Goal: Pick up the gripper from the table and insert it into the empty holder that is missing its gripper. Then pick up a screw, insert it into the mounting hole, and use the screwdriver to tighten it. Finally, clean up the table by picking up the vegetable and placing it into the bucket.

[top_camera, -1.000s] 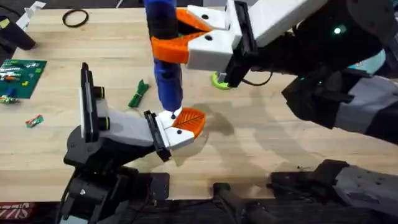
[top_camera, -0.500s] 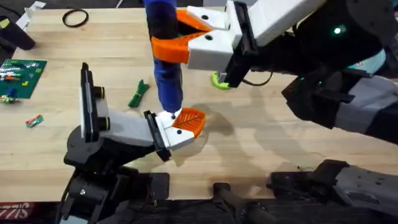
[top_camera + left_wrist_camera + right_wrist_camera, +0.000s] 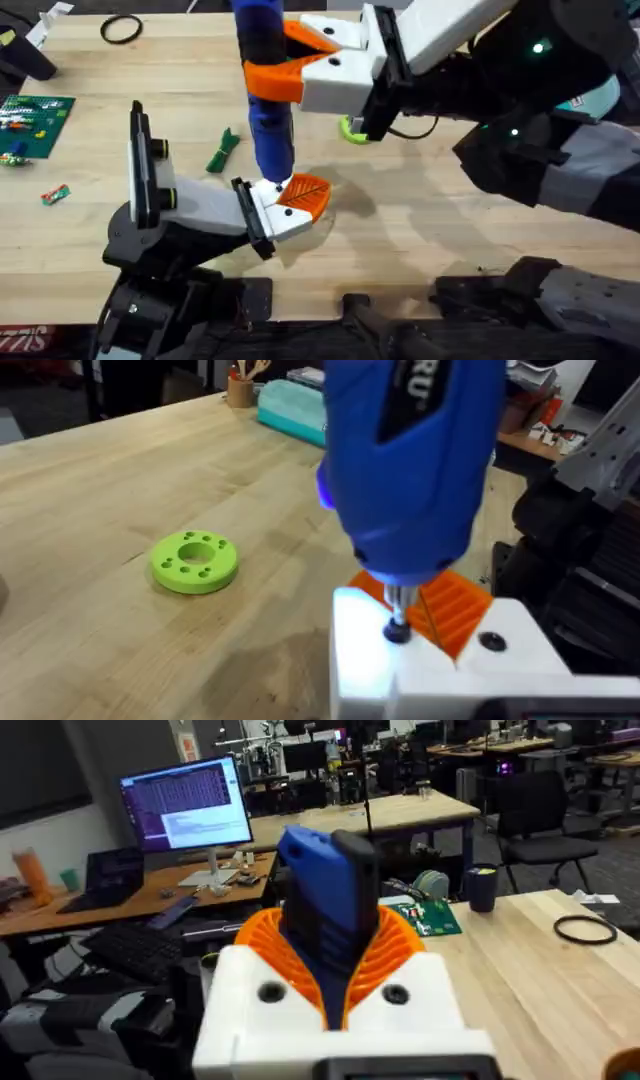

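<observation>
My right gripper (image 3: 272, 55) is shut on the blue screwdriver (image 3: 265, 95), which stands upright. The same grip appears in the right wrist view, orange jaws around the screwdriver (image 3: 325, 910). The screwdriver's tip (image 3: 397, 628) rests on a screw in the white block of the orange ribbed gripper (image 3: 305, 195). That gripper sits at the end of the white holder (image 3: 205, 210), at my left arm's end. A green vegetable (image 3: 222, 150) lies on the table left of the screwdriver. A teal container (image 3: 600, 98) shows behind my right arm; I cannot tell if it is the bucket.
A lime-green ring (image 3: 352, 130) lies beyond the right gripper. At the far left are a green circuit board (image 3: 35, 115), a black ring (image 3: 120, 30) and a small wrapped item (image 3: 55, 195). Bare wood (image 3: 400, 230) lies right of the holder.
</observation>
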`<action>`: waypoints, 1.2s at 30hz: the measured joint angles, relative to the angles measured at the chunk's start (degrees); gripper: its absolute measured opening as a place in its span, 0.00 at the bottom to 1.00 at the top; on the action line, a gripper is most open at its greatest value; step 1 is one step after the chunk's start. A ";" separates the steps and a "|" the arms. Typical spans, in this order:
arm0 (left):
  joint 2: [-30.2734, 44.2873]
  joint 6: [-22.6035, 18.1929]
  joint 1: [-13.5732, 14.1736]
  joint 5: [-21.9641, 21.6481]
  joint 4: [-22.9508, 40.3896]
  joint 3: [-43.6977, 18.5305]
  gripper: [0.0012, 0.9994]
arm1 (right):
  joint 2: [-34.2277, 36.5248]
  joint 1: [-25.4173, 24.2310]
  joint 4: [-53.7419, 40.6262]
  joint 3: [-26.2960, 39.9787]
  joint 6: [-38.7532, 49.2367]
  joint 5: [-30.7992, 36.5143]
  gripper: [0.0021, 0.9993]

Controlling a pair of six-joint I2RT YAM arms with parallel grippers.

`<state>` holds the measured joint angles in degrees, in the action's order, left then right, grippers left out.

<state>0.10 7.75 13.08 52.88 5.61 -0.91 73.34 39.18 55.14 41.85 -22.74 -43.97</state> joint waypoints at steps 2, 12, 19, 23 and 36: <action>0.00 0.00 0.00 0.02 0.00 0.00 0.02 | 0.00 0.00 -0.31 0.00 0.00 0.02 0.05; 0.00 0.00 0.00 0.04 0.00 0.00 0.02 | 0.00 -0.09 -1.51 0.17 0.00 0.42 0.05; 0.00 0.02 0.00 0.03 0.00 0.00 0.02 | 0.00 -0.09 -1.62 0.22 0.00 0.40 0.05; 0.00 0.32 0.00 0.00 0.02 0.00 0.02 | 0.00 -0.09 -1.60 0.22 0.02 0.20 0.05; -0.04 0.43 0.00 -0.02 -0.02 0.00 0.02 | 0.00 0.04 -0.28 0.22 0.00 -0.67 0.05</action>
<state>0.06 8.17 13.08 52.87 5.58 -0.91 73.34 39.22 54.85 42.06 -22.74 -44.63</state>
